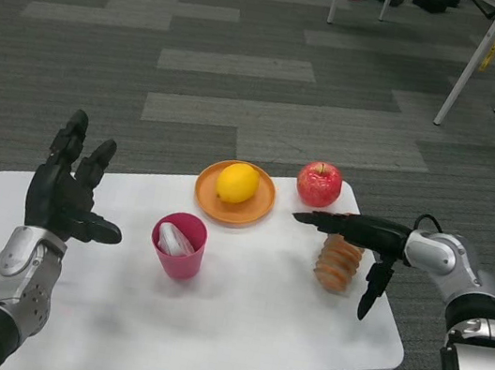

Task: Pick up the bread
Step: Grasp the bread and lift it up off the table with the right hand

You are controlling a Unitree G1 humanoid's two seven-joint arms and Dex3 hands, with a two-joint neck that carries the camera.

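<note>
Two black hands are out over the white counter [278, 342]. The right hand [361, 242] hovers just over the bread [339, 265], fingers [371, 286] spread around it, grasping nothing. The bread sits near the right edge, below the red apple [319, 184]. The left hand [66, 191] is raised, fingers released and apart, beside a pink cup [178, 245].

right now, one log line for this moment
phase: reach | right hand: open over bread, not gripping | left hand: open, waiting | bread: on table
</note>
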